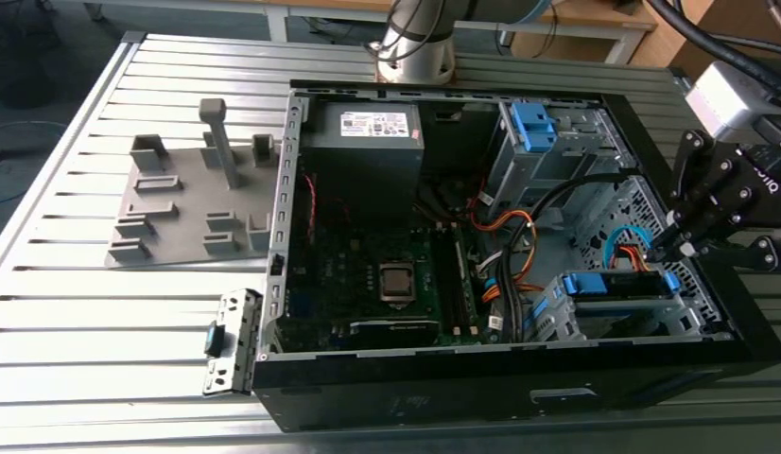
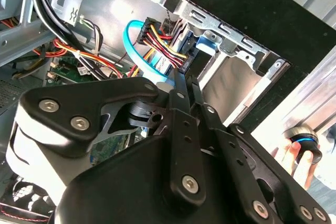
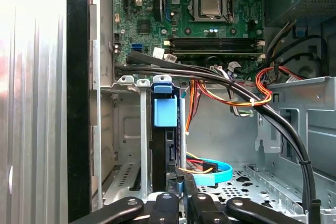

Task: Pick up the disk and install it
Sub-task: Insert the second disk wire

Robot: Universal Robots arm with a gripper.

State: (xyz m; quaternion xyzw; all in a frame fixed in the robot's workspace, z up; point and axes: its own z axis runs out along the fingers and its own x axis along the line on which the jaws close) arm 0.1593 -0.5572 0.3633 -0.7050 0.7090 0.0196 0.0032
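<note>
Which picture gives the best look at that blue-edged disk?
The first wrist view: the disk stands edge-on in its metal bay. The exterior view shows it small, with the gripper beside it. The second wrist view shows its blue end beyond the fingers.

Looks like a robotics lab or test workshop bench. An open black desktop computer case (image 1: 517,378) is lying on a ribbed aluminium slat table (image 1: 100,322), green motherboard (image 1: 390,274) and bundled orange and black cables (image 1: 517,236) showing inside. A flat grey plastic fixture plate with upright pegs and brackets (image 1: 189,203) is sitting to the exterior view's left of the case. The silver robot arm base (image 1: 416,43) is standing at the table's far edge, with wooden workbench edges (image 1: 580,24) running behind it. Black cabling (image 1: 719,38) is hanging in at the exterior view's far right.
</note>
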